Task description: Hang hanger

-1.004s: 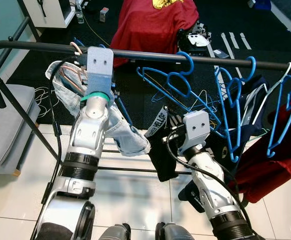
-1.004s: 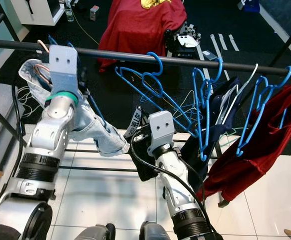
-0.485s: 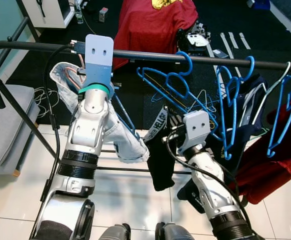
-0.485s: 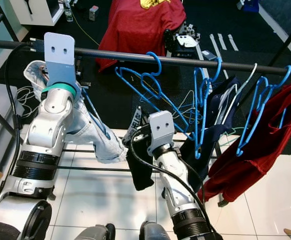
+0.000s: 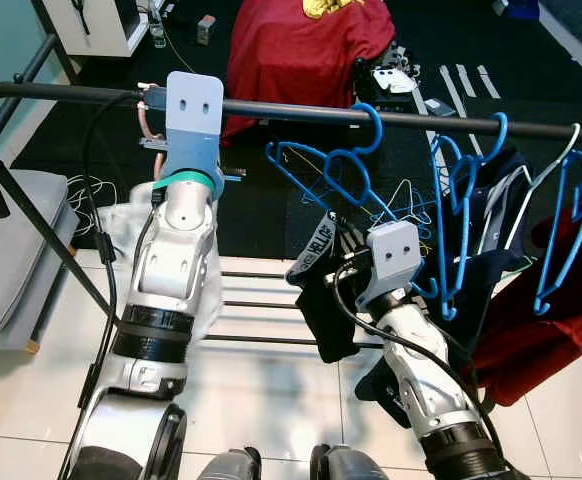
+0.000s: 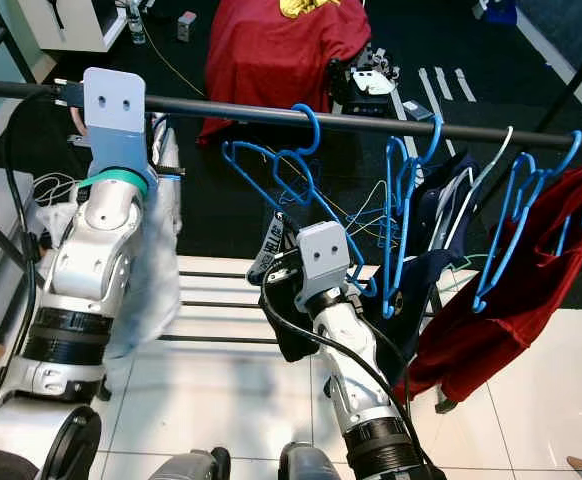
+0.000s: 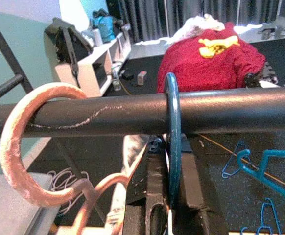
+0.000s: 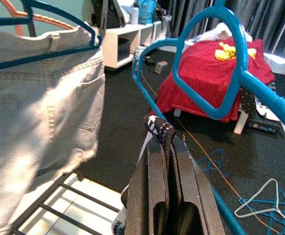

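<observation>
Left gripper (image 7: 168,215) pinching teal hanger (image 7: 172,142), hook over rail (image 7: 230,110), far left | step: seated | next: we release, back off | right gripper (image 8: 164,196) clamps black garment (image 5: 321,300)

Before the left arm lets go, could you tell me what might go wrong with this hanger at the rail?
1. The blue hook is over the rail, yet the left gripper seems shut on it; pulling back closed could drag it off.
2. The pink hook hangs close beside it and could get knocked.
3. The right gripper pinches a black garment near the blue hangers; moving it may snag them.
</observation>
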Controlling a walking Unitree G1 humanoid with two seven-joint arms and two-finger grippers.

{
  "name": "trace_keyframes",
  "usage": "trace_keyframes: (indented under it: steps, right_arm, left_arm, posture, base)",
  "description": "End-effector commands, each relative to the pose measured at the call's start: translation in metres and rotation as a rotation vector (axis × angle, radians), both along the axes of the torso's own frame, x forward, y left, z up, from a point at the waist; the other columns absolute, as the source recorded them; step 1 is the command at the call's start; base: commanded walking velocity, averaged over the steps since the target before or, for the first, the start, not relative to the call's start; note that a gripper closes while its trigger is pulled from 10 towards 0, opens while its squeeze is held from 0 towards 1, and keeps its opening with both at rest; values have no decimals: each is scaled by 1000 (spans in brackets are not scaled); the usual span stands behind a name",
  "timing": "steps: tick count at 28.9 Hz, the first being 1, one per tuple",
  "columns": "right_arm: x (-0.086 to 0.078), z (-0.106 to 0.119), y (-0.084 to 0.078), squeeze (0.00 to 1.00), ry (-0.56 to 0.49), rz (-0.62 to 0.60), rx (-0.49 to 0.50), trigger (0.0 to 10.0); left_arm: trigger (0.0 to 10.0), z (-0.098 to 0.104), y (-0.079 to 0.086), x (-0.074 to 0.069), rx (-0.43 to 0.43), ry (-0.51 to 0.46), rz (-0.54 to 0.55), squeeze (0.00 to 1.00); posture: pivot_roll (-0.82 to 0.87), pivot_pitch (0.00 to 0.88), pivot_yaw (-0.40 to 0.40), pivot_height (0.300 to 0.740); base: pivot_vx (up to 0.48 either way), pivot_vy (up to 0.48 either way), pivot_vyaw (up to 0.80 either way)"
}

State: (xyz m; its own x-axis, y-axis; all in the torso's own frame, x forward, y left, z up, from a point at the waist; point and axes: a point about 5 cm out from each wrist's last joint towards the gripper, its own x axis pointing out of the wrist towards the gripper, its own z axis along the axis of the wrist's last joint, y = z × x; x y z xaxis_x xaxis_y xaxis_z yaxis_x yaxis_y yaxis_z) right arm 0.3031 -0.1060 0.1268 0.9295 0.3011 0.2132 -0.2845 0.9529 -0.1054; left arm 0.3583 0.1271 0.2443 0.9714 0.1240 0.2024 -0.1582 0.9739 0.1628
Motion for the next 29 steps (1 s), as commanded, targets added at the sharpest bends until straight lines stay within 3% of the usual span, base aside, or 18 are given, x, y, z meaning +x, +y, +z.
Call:
trace_keyframes:
  steps: [1,5,6,11,14,23,24,26,27,28,29]
  right_arm:
    - [-1,0,0,0,-7,-5,8,10000]
    - [-1,1,0,0,-9,-5,8,10000]
    - [-1,5,0,0,-30,12,-20,10000]
    - [-2,9,0,0,-46,40,-58,10000]
    - [-5,14,0,0,-50,121,-121,10000]
    - [-12,18,-7,0,-38,213,-196,10000]
    - [-17,19,-12,0,-22,269,-250,10000]
    - [-17,19,-12,0,-22,269,-250,10000]
    - [-23,18,-20,0,8,321,-311,10000]
    - [-23,18,-20,0,8,321,-311,10000]
    - [-30,14,-32,0,49,359,-388,10000]
  left_arm:
    - [0,-4,5,-4,13,21,-40,0]
    - [0,-2,5,-6,16,10,-70,0]
    - [10000,8,9,-13,39,-34,-228,0]
    - [10000,14,13,-20,84,-54,-338,0]
    - [10000,9,17,-28,102,-27,-433,0]
    - [10000,5,22,-37,82,-5,-508,0]
    - [10000,3,24,-43,100,8,-547,0]
    - [10000,3,24,-43,100,8,-547,0]
    - [10000,-2,26,-48,142,33,-599,0]
    - [10000,-2,26,-48,142,33,-599,0]
    - [10000,-10,27,-54,202,64,-652,0]
  posture:
    - [-8,54,44,740]
    - [-8,54,44,740]
    - [-7,55,45,740]
    - [-6,54,44,740]
    - [-16,56,43,740]
    - [-29,60,34,740]
    - [-34,62,32,740]
    - [-34,62,32,740]
    - [-41,67,31,740]
    - [-41,67,31,740]
    - [-47,71,35,740]
  base:
    - [0,0,0]
    - [0,0,0]
    - [0,0,0]
    - [0,0,0]
    - [0,0,0]
    - [0,0,0]
    - [0,0,0]
    - [0,0,0]
    - [0,0,0]
    - [0,0,0]
    - [0,0,0]
